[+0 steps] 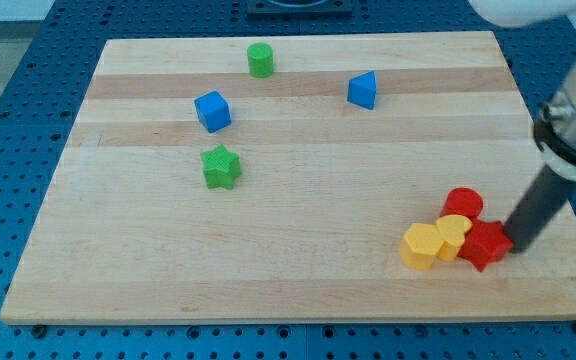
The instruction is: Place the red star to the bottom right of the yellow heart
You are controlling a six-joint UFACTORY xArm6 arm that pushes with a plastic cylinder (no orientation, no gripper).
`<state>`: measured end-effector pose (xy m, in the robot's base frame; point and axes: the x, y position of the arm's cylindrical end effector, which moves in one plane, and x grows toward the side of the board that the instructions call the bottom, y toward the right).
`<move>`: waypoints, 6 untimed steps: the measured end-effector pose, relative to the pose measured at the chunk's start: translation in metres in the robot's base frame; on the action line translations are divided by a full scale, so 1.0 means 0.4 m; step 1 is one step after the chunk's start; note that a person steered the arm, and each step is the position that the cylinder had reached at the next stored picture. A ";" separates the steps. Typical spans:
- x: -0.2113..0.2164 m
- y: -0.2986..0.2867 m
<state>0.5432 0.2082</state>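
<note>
desk [298, 280] carrying all blocks | rod ending in my tip [516, 249], a bare end effector with nothing to open or close, sitting just right of red star [485, 244] | star touching yellow heart [454, 235] at its lower right | judging: nudging gently, avoiding shoving heart, yellow hexagon [421, 246], red cylinder [462, 204]

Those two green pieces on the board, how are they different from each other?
The green star has points, while the green cylinder is round. The star sits lower on the board, just below the blue cube; the cylinder stands near the view's top edge, alone. Both share the same green and lie far from my tip, which is by the red star.
</note>
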 end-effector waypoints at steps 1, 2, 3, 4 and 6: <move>-0.009 -0.108; -0.025 -0.115; -0.129 -0.116; -0.109 -0.055; 0.141 0.016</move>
